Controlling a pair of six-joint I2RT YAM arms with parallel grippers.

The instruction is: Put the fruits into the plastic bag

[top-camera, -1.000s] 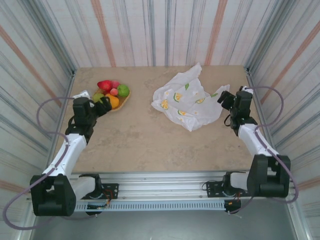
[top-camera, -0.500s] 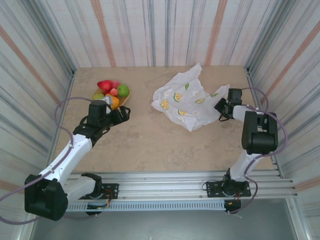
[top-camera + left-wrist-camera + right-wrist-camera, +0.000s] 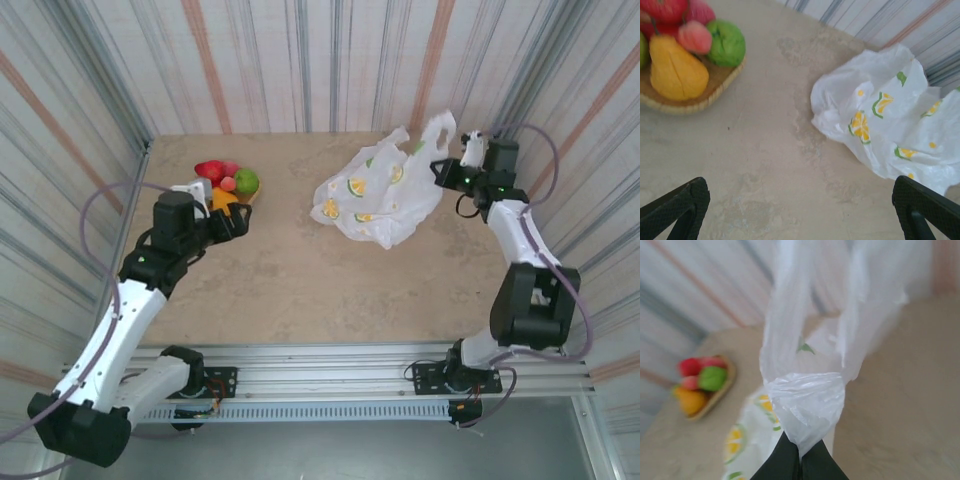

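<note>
The fruits (image 3: pixel 225 182) lie piled in a tan woven tray (image 3: pixel 250 197) at the back left: a yellow pear (image 3: pixel 677 70), a green apple (image 3: pixel 726 44), a pink peach (image 3: pixel 694 36) and a red piece (image 3: pixel 665 9). The white plastic bag (image 3: pixel 375 195) with lemon prints lies crumpled at the back centre-right. My right gripper (image 3: pixel 447 170) is shut on one of the bag's loop handles (image 3: pixel 805 400) and holds it up off the table. My left gripper (image 3: pixel 235 222) hangs open above bare table between tray and bag, its fingers (image 3: pixel 677 207) wide apart with nothing between them.
Striped walls close in the beige table (image 3: pixel 300 280) on three sides. Bare surface stretches between the tray and the bag and across the whole front half.
The right gripper has closed on the bag's handle and lifted it up and toward the back, dragging the bag. The left gripper has swung right.
</note>
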